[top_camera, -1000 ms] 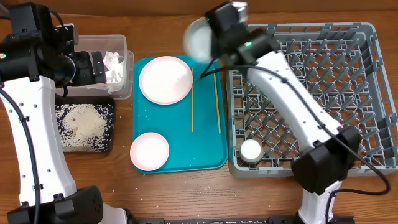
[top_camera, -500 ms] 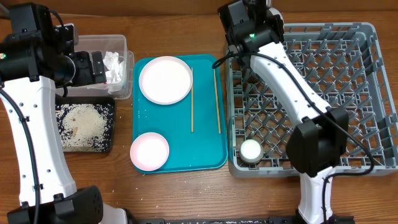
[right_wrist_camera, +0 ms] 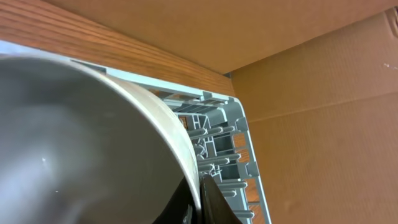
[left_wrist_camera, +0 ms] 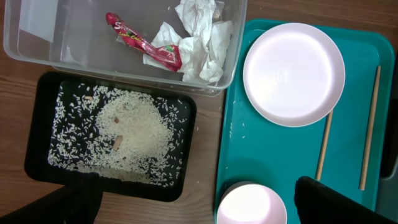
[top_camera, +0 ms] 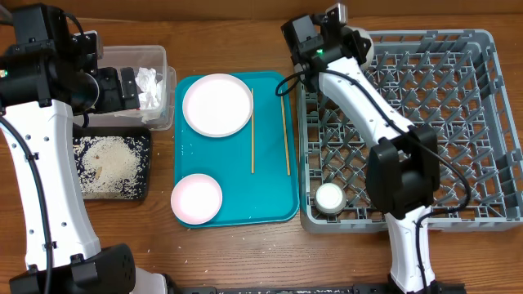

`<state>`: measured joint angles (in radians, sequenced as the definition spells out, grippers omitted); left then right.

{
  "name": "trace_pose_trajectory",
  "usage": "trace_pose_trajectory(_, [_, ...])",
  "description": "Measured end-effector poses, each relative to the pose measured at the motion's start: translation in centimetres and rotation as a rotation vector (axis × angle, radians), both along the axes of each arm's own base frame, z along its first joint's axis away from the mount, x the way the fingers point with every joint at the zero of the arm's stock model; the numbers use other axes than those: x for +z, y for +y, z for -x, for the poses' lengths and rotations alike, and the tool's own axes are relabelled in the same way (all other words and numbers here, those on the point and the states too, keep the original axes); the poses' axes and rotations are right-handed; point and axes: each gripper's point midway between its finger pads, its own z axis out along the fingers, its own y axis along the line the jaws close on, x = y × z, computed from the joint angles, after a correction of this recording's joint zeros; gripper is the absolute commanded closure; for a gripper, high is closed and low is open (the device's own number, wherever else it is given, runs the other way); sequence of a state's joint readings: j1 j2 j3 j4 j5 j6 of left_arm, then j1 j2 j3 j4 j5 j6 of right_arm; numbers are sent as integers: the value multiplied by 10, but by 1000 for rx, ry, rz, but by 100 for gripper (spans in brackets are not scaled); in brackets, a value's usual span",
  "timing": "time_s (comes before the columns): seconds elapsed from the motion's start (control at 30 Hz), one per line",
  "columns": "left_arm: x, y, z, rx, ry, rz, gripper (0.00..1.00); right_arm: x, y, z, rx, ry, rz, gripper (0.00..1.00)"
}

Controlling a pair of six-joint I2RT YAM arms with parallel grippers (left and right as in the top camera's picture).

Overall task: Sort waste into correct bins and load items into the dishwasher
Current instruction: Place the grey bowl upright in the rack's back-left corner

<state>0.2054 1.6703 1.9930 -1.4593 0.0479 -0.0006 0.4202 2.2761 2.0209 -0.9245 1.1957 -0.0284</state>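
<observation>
R gripper point(right_wrist_camera: 198, 198) clamped shut on bowl point(right_wrist_camera: 81, 137) rim, at rack point(top_camera: 458, 106) far-left corner | L gripper point(left_wrist_camera: 198, 186) spread wide, nothing held, above tub point(left_wrist_camera: 50, 37) & black tray point(left_wrist_camera: 189, 118) | plate, pink bowl, chopsticks point(top_camera: 252, 139) on teal tray point(top_camera: 270, 196) | cup point(top_camera: 329, 197) in rack

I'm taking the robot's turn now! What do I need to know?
Left gripper: open, empty, near the clear tub.
Right gripper: shut on the bowl, at the rack corner by the teal tray.
Done: napkins and wrapper in the tub, rice in the black tray, cup in the rack.
Left: set the bowl down, then load the white plate, pink bowl and two chopsticks from the teal tray.
</observation>
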Motion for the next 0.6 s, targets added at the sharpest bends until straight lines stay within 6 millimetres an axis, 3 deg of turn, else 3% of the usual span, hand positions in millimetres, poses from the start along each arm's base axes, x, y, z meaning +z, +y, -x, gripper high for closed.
trace_pose_trajectory(0.27, [0, 0, 0, 0, 0, 0, 0, 0, 1, 4, -3, 17, 32, 93])
trace_pose_trajectory(0.43, [0, 0, 0, 0, 0, 0, 0, -2, 12, 10, 23, 50, 48, 91])
trace_pose_trajectory(0.6, [0, 0, 0, 0, 0, 0, 0, -6, 35, 15, 77, 81, 46, 72])
